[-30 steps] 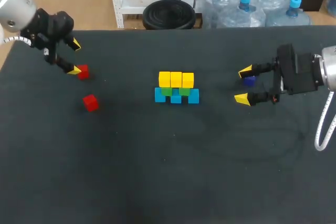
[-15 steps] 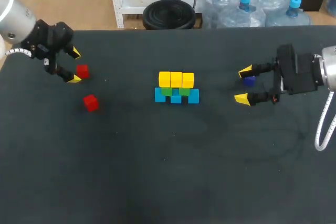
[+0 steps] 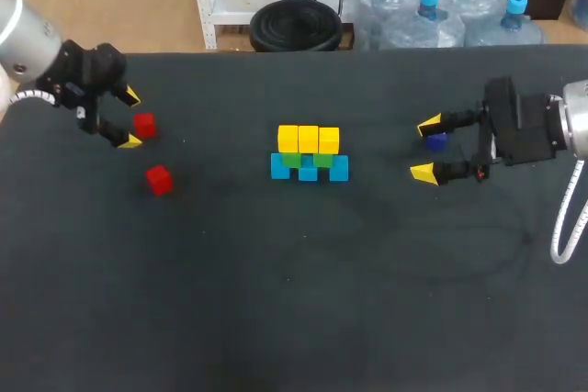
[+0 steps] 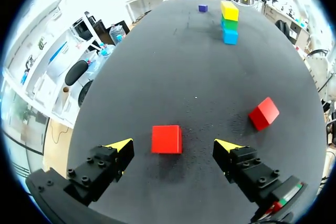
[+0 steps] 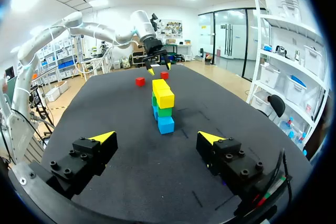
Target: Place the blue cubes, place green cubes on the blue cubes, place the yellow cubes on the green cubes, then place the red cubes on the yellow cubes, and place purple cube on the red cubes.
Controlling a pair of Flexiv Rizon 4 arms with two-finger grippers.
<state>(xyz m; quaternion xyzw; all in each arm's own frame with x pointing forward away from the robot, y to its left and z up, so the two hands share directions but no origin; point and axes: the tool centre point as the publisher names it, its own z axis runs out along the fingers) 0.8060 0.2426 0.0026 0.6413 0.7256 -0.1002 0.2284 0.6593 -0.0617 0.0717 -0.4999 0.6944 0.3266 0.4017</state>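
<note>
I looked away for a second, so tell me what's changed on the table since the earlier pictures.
The left gripper shifted toward the table's near side, so its open fingers now straddle the red cube that had lain beside one fingertip; nothing was grasped. That cube, the other red cube, the stack, the purple cube and the open right gripper stayed put.

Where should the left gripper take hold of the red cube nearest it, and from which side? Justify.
Probably by its two opposite side faces, coming down from above. The small red cube lies flat, squared to the open left gripper, with one face toward each finger and nothing touching it.
</note>
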